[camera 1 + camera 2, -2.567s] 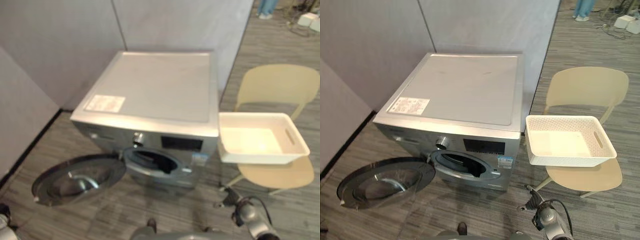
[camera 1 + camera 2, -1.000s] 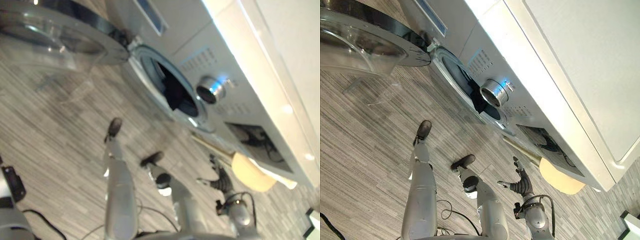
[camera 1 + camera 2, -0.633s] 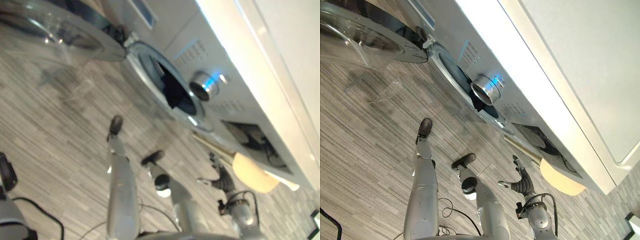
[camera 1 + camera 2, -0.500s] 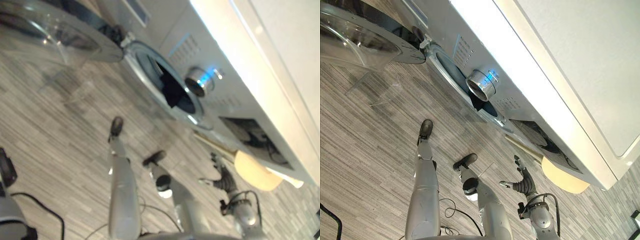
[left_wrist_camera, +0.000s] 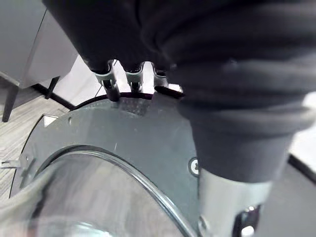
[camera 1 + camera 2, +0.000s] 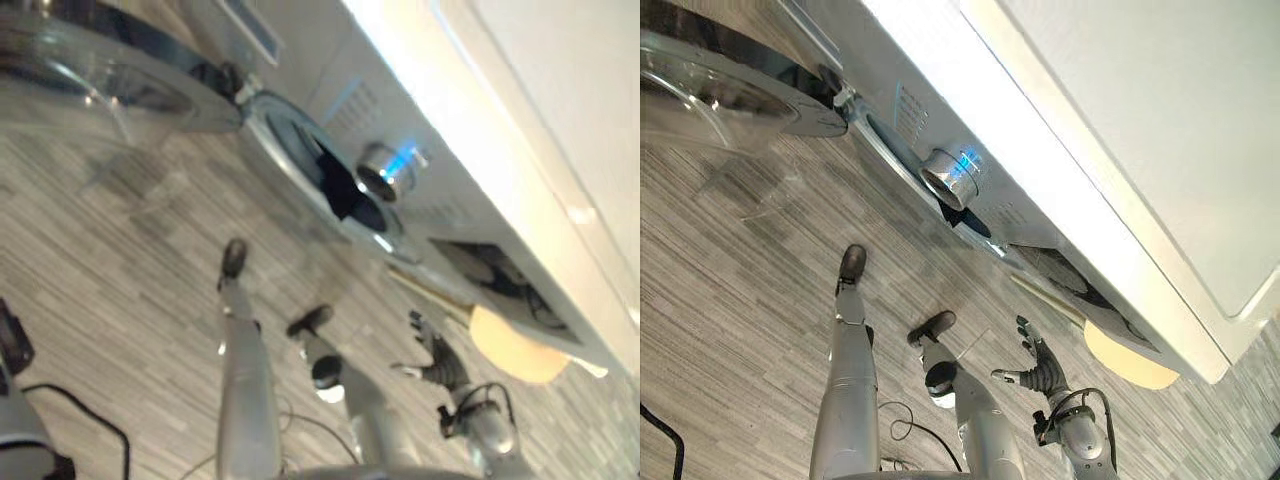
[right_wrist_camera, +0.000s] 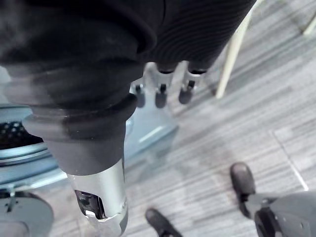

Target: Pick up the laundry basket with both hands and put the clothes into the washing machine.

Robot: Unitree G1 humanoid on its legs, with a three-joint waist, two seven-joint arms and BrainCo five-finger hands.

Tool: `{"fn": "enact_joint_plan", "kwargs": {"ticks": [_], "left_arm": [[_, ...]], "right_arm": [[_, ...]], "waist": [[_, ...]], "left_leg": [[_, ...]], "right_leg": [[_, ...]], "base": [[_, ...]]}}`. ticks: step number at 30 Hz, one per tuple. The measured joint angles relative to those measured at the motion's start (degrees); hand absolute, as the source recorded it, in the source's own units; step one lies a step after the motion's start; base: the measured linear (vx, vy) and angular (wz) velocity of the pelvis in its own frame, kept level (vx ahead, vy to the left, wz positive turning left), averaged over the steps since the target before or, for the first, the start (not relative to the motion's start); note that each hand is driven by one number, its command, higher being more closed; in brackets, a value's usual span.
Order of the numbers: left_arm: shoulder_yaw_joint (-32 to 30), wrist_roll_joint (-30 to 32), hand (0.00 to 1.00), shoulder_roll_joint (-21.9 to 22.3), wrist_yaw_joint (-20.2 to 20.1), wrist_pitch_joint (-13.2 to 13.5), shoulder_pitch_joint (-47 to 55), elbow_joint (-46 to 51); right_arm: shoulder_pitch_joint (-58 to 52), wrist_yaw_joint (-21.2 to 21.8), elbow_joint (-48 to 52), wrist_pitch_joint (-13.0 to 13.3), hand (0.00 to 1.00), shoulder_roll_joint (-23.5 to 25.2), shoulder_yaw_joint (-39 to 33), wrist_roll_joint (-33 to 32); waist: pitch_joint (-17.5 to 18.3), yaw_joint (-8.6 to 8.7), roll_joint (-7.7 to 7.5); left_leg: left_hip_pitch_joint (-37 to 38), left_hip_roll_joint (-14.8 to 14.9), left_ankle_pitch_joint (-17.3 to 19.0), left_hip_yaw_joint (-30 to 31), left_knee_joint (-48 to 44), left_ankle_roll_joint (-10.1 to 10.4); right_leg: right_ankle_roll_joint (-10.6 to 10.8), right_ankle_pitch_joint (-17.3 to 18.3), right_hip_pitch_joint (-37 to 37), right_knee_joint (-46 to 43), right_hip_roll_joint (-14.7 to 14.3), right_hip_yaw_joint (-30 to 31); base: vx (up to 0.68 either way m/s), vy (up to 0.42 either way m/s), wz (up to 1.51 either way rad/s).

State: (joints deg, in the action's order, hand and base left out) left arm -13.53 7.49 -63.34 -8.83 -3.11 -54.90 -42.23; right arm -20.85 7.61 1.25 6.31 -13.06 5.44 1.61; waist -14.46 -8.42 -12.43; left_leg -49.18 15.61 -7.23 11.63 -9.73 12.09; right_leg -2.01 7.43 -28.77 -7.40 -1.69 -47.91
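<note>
Right robot hand [image 6: 1043,377] low, fingers [image 7: 161,95] splayed open.

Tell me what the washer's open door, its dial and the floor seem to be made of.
Door: clear glass or plastic bowl in a shiny metal-look ring; the floor shows through it. Dial: chrome-look metal or plated plastic, bright reflections. Floor: grey striped planks, probably vinyl or laminate, matte.

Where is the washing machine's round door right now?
In the right eye view the open door is at the upper left, swung out beside the drum opening.
</note>
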Motion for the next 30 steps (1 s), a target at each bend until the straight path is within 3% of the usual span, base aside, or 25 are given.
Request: {"fn": "enact_joint_plan", "kwargs": {"ticks": [5, 8, 12, 13, 15, 19, 20, 22, 26, 28, 30], "left_arm": [[0.77, -3.60, 0.00, 0.07, -4.97, -0.48, 18.55, 2.02], [4.88, -7.65, 0.00, -0.36, -6.94, -0.35, 29.73, 1.70], [15.86, -19.76, 0.00, -3.53, -11.43, -0.15, 48.95, 0.70], [19.34, -23.01, 0.00, -3.59, -13.84, -0.81, 54.63, 0.50], [27.04, -26.22, 0.00, -1.99, -17.48, -1.42, 61.36, 0.57], [40.53, -29.81, 0.00, 8.84, -23.09, -1.27, 64.59, 0.62], [42.99, -29.15, 0.00, 11.13, -21.88, -2.76, 63.53, -2.53], [44.98, -29.11, 0.00, 13.51, -21.06, -3.15, 62.95, -5.66], [46.84, -28.81, 0.00, 20.29, -16.15, -4.31, 62.32, -10.88], [46.82, -28.81, 0.00, 21.79, -14.80, -4.48, 62.34, -12.41], [46.03, -27.67, 0.00, 23.16, -13.29, -4.48, 62.37, -15.00]], "right_arm": [[-1.45, 2.73, 1.19, -0.20, 0.00, -1.98, -1.10, 0.61], [-1.78, 3.40, -0.12, -0.19, 0.00, -3.78, -1.77, 1.38], [2.09, 4.02, -6.46, -0.10, 0.00, -7.68, -2.63, 3.87], [4.26, 4.02, -8.82, -0.02, 0.00, -9.15, -2.62, 5.22], [7.75, 4.00, -12.69, 0.07, 0.00, -10.38, -2.31, 6.64], [13.89, 5.33, -18.61, 0.35, 0.00, -12.75, 1.74, 11.75], [14.78, 5.73, -19.70, 0.55, 0.00, -12.69, 3.68, 12.58], [15.65, 6.55, -20.27, 1.12, 0.00, -12.83, 5.56, 12.66], [17.28, 7.51, -20.74, 1.11, 0.00, -13.06, 8.01, 12.53], [18.29, 7.76, -20.49, 1.13, 0.00, -13.18, 8.83, 12.44], [20.69, 8.10, -19.36, 1.52, 0.00, -13.86, 8.89, 11.72]], "waist": [[4.53, 0.32, 1.93], [7.68, 0.71, 2.88], [8.85, 2.33, 3.58], [9.48, 3.58, 3.74], [9.99, 5.44, 3.72], [10.42, 8.57, 3.72], [11.21, 9.76, 3.98], [12.17, 11.10, 5.21], [13.67, 11.70, 9.67], [13.74, 11.86, 10.62], [13.72, 11.96, 11.72]], "left_leg": [[5.87, -1.34, 0.01, -1.66, 2.91, -0.06], [9.01, -2.75, -0.01, -3.25, 4.34, -0.51], [16.51, -4.56, -0.44, -6.73, 5.93, -1.23], [18.53, -4.85, -0.27, -8.02, 6.08, -1.50], [22.31, -4.81, 0.38, -11.07, 6.35, -2.56], [32.34, -4.50, 0.87, -19.75, 7.70, -3.25], [34.18, -4.19, 1.17, -21.41, 7.61, -3.67], [36.11, -3.76, 1.42, -24.18, 7.61, -4.03], [38.57, -3.83, 1.57, -29.82, 7.69, -4.25], [40.01, -3.56, 2.28, -32.35, 7.71, -4.28], [41.14, -2.26, 6.17, -37.20, 7.82, -3.96]], "right_leg": [[2.06, 1.75, 3.29, -2.33, 2.73, 0.74], [2.83, 3.49, 3.86, -5.52, 5.44, 1.99], [3.62, 4.22, 6.79, -7.66, 8.84, 6.01], [3.81, 4.05, 7.46, -7.79, 9.56, 7.83], [4.02, 3.33, 8.81, -7.48, 9.87, 11.13], [3.95, 0.36, 13.56, -5.00, 9.62, 19.02], [3.75, -0.34, 14.55, -4.00, 9.02, 20.77], [3.71, -2.07, 15.32, -2.13, 8.26, 23.38], [4.20, -8.10, 16.60, 4.91, 6.76, 29.33], [4.15, -10.81, 17.57, 8.83, 5.79, 31.94], [4.45, -12.82, 16.77, 12.30, 4.30, 36.31]], "base": [[0.03, 0.180, 0.10], [0.03, 0.148, 0.01], [0.02, 0.094, -0.27], [0.00, 0.098, -0.72], [0.00, 0.082, -0.84], [-0.03, 0.048, -1.02], [-0.11, 0.021, -0.99], [-0.11, 0.008, -0.83], [-0.16, 0.037, -0.76], [-0.20, 0.011, -0.72], [-0.24, 0.042, -1.05]]}}
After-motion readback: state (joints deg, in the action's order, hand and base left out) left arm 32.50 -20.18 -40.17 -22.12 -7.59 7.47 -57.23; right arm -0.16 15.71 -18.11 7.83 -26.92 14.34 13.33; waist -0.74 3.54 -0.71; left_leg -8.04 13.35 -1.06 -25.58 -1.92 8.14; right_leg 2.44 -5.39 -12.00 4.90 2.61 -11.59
